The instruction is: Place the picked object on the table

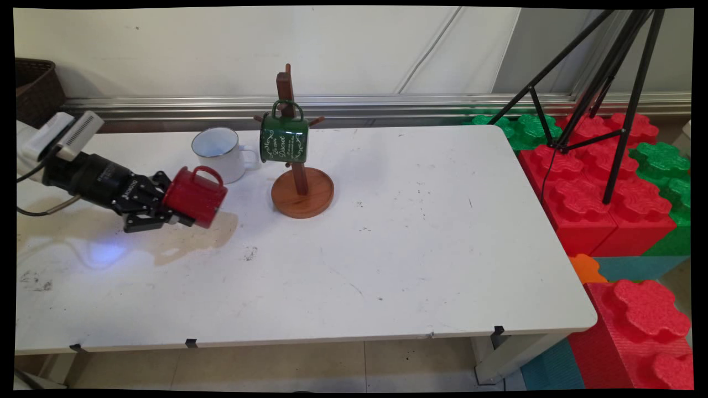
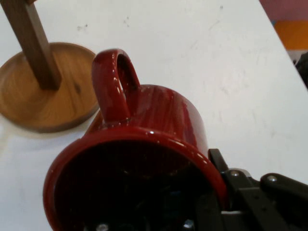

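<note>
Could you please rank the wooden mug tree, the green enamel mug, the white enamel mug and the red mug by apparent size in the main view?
1. Wooden mug tree, clearly largest.
2. Green enamel mug, white enamel mug and red mug look about alike; I would not rank them.

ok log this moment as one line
gripper: shut on red mug, held sideways above table | white mug: behind | green mug: hanging on wooden mug tree

We see a white table (image 1: 420, 249), its top scuffed with small dark marks. Toward the far edge, left of the middle, stands a white enamel mug (image 1: 218, 152). Just beside it, to the right, rests the round wooden base of a mug stand (image 1: 302, 192), its upright post rising from the base.
</note>
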Robot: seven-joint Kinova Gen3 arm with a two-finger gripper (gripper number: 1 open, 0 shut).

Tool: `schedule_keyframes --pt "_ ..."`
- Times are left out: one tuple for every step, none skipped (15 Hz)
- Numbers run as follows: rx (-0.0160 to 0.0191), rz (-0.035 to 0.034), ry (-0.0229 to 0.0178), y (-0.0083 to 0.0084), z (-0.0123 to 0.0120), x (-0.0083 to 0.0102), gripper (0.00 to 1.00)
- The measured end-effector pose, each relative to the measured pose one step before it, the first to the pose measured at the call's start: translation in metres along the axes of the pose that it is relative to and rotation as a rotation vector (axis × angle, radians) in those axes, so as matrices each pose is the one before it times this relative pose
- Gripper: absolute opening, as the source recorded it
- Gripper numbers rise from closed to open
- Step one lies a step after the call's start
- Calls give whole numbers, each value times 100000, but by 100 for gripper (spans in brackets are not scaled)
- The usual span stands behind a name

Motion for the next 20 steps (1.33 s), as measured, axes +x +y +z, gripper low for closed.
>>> schedule_keyframes --pt "380 678 -970 51 -287 14 0" --pt "510 1004 -1425 68 -402 16 0" --pt "283 652 -990 51 -272 -14 0" --pt "340 1020 -1531 68 -375 -40 0" --pt "240 888 -1297 57 -299 -50 0" --pt "149 933 -1464 78 -290 -99 0" --pt "79 913 -1247 57 -214 -86 0" --pt "120 1362 -1806 66 -292 -125 0" --pt "69 1173 -1535 69 -221 -116 0" --pt "108 1122 -1462 75 -213 -120 0" --pt "82 1712 -2140 88 -231 -167 0" --pt "120 1489 -2026 87 -191 -167 0" --pt "151 1131 -1668 51 -114 -135 0" --pt "311 1253 -2033 79 -126 -173 0" --pt "224 959 -1458 34 -18 -81 0" --pt "207 1026 -1401 14 20 -54 0" --pt "123 1319 -1549 12 57 -23 0" --pt "181 1317 -1461 6 57 1 0" --pt "138 1061 -1206 13 54 10 0" --pt "150 650 -742 -6 30 27 0"
